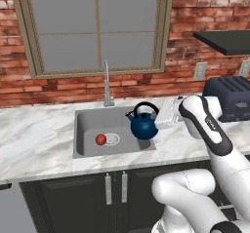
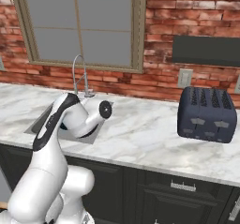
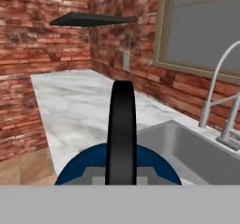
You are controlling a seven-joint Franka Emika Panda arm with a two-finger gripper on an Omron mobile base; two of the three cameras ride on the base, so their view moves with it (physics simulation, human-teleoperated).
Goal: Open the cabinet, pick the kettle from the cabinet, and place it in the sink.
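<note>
The dark-blue kettle with its black loop handle hangs upright over the right end of the sink. My gripper reaches it from the right and is shut on the handle's right side. In the hand view the black handle rises straight ahead over the blue body, with the sink's grey basin to the right; my fingertips are hidden there. A black slab at the upper right is a thin wall shelf.
A small red ball lies by the drain. The chrome faucet stands behind the basin. A dark toaster sits on the marble counter to the right. Low black cabinets run under the counter.
</note>
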